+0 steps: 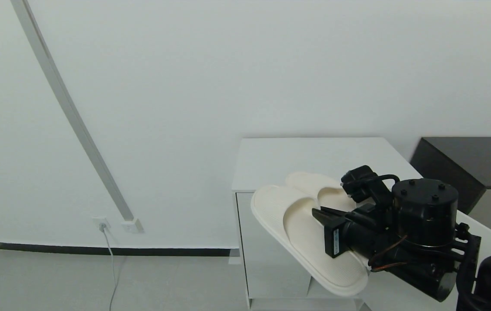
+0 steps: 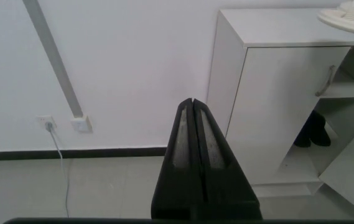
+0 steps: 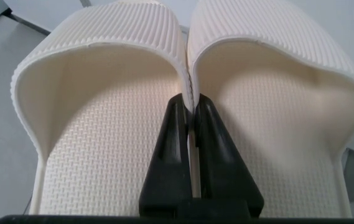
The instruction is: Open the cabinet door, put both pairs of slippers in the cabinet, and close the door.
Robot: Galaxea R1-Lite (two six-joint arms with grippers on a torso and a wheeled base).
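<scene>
My right end effector (image 3: 191, 102) is pinching the slippers (image 3: 102, 155) where the inner edges of their two uppers meet, its jaws pressing both ribbed edges together so that one grip is carrying the pair side by side. Seen from the head, the right end effector (image 1: 321, 214) is holding the slippers (image 1: 288, 216) soles down and tilted, at the front edge of the cabinet (image 1: 310, 155) top. I cannot tell whether the toes are touching the top.

My left end effector (image 2: 192, 106) is hanging with its jaws pressed together on nothing, well apart from the cabinet (image 2: 276, 124) and facing it. One half of the cabinet is standing open beside the handle (image 2: 327, 81), showing a shelf (image 2: 348, 92) and dark shoes (image 2: 313, 130) below it.

The slippers are looking light, soft and thin-soled, so I am judging that they will bend and droop rather than resist. The doubled edge of the uppers is looking like the best hold. The risk, as I am reading it, is one slipper sliding free of the shared pinch or a toe catching on the shelf.
</scene>
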